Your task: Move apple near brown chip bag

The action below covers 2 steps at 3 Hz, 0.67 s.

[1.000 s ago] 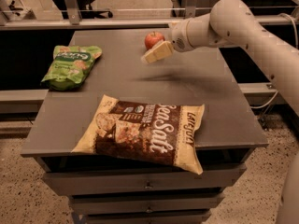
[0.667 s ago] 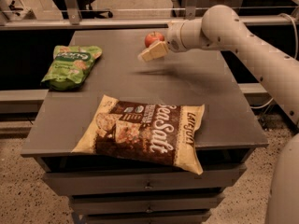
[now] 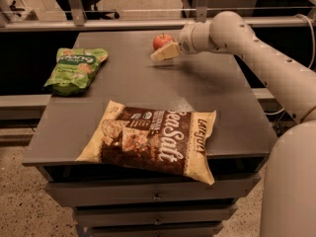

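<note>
A matte dark grey table (image 3: 232, 117) fills the middle of the view, flat-topped and square-edged, with metal drawers (image 3: 155, 196) under its near edge and speckled floor (image 3: 24, 206) below.

Nearest lies the brown chip bag (image 3: 153, 139), crinkly and glossy, dark brown with tan-yellow ends and big white lettering. It lies flat and skewed, and its near right corner hangs over the table's front edge. To its left and right the near tabletop is bare, and a wide bare band runs across the middle behind it.

Farther back, near the left edge, lies a green snack bag (image 3: 76, 69), smaller, puffy and shiny, well apart from the brown one.

Farthest back, right of centre, stands the apple (image 3: 161, 39), small, round and red, close to the table's far edge and well apart from the brown chip bag. The gripper (image 3: 165, 52), pale tan and wedge-shaped, sits just in front of the apple and partly covers its lower side. It is not grasping the apple, but whether it is open or closed cannot be told. Its smooth cream arm (image 3: 256, 58) reaches in from the right.

Count: two bags, one apple, one gripper.
</note>
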Each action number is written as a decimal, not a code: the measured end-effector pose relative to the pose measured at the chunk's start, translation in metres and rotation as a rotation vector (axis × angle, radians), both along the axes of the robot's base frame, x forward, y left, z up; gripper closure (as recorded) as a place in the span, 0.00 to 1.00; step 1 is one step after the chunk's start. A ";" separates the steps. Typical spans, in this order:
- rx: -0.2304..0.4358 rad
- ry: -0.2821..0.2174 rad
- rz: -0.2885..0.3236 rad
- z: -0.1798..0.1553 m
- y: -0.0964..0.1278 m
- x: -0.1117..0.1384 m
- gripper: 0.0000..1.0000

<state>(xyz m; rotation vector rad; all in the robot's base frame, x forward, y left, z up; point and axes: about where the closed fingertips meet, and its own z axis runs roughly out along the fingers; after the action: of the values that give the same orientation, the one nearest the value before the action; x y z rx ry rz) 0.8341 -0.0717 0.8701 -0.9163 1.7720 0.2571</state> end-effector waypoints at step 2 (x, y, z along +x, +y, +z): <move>0.027 0.020 -0.008 0.002 -0.005 0.009 0.38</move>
<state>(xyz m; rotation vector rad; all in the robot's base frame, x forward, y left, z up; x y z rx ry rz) 0.8435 -0.0762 0.8716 -0.8898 1.7857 0.2852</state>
